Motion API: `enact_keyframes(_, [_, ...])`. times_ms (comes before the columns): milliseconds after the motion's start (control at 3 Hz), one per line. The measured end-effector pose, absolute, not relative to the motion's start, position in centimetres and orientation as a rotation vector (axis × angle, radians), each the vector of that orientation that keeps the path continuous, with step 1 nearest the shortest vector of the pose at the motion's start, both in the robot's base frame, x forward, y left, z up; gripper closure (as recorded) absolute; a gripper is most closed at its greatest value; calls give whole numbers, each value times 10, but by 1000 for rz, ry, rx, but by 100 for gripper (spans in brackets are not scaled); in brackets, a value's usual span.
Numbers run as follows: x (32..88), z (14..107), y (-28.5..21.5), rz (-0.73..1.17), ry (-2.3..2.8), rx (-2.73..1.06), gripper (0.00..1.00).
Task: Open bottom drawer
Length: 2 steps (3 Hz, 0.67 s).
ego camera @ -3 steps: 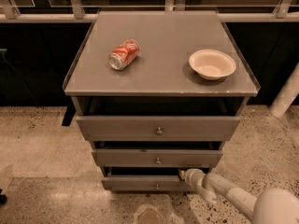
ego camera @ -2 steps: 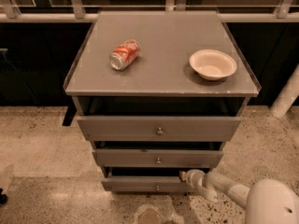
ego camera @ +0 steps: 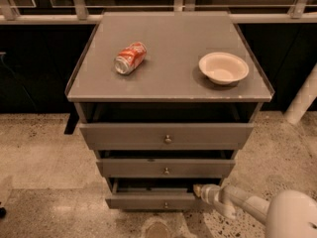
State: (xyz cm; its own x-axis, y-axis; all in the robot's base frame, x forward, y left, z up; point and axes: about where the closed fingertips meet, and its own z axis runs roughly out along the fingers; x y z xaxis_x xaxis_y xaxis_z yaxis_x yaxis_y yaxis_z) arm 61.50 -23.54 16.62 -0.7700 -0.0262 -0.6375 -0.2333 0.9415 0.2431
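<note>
The grey cabinet has three drawers. The bottom drawer is the lowest and narrowest, with a small round knob at its centre; a dark gap shows above its front. My gripper is at the drawer's upper right corner, at the top edge of the front. The white arm reaches in from the lower right. The middle drawer and top drawer sit above, each with a knob.
On the cabinet top lie a red soda can on its side and a white bowl. Speckled floor surrounds the cabinet. A railing and dark panels stand behind; a white post is at the right.
The arm has shifted slightly; the gripper stays at the bottom drawer's upper right corner. The drawer front has come further out.
</note>
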Motion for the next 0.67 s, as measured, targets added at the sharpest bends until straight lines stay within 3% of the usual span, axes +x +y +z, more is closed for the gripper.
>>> enact_keyframes(333, [576, 169, -239, 465, 2468, -156, 100])
enact_keyframes(667, [572, 169, -239, 474, 2474, -151, 100])
